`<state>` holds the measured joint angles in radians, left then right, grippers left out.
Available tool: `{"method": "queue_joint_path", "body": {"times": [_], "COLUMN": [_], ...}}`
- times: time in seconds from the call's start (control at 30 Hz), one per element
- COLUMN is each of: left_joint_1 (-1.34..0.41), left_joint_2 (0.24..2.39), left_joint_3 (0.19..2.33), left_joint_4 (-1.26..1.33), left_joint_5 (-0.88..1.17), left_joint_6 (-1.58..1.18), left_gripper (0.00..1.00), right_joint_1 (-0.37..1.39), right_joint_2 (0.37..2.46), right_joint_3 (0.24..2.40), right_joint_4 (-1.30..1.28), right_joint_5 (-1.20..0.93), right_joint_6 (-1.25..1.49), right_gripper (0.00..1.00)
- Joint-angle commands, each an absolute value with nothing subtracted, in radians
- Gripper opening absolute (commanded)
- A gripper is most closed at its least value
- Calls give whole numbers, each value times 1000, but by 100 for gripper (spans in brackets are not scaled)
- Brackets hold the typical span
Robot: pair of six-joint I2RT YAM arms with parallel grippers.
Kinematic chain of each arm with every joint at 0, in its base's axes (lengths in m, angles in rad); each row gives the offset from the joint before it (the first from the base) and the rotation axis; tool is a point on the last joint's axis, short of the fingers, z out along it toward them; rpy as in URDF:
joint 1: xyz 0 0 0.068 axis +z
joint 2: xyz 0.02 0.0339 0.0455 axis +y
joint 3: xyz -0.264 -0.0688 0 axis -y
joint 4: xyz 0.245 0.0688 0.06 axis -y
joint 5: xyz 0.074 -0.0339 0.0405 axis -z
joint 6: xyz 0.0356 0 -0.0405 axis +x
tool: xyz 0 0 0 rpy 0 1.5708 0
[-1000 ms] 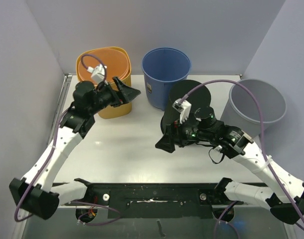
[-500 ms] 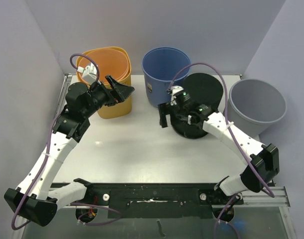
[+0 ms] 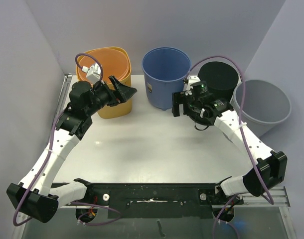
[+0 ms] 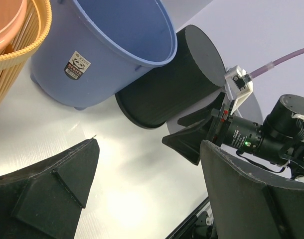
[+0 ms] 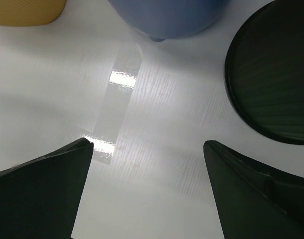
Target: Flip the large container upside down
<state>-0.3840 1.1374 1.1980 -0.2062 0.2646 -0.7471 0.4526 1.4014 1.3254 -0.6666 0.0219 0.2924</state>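
Pale lilac walls are seen around a glossy white worktop (image 3: 142, 149). Along its far edge an orange basket (image 3: 104, 64) is set at the left corner and a blue bucket (image 3: 164, 69) near the middle. A grey bucket (image 3: 264, 107) is placed at the far right corner, seemingly past the edge.

The black container (image 3: 219, 74) is found at the far edge, between the blue bucket and the grey bucket. Its flat base is turned upward and its wider rim is set on the worktop, so the turning is judged to be done already. Whether the rim lies fully flat cannot be told, since the left wrist view is itself tilted.

The left gripper (image 3: 123, 87) is held just beside the orange basket, its jaws spread wide and nothing caught between them. The right gripper (image 3: 177, 105) is likewise fully spread and empty. It is poised above bare worktop at the foot of the blue bucket, with the black container just beside its wrist.

Trouble could be caused by the right arm's closeness. The container might be nudged or tipped if the wrist were swung outward. It might also be snagged by the purple cable (image 3: 214, 57) looped above it.
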Motion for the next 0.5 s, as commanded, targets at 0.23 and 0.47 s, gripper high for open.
{"method": "queue_joint_path", "body": {"times": [0.23,0.47], "left_joint_1": [-392,-403], "left_joint_2": [1147,1145], "left_joint_3": [1235,1252], "left_joint_4": [-92,-135], "left_joint_5": [321,308], "left_joint_6": [-752,-723], "left_gripper": [83,83], "right_joint_1": [230,273], "right_joint_2": [1594,1628], "right_joint_3": [1546,1792], "right_joint_4": [-578,-757], "right_joint_5": [157,233], "right_joint_6": [239,221], "right_gripper": [99,100]}}
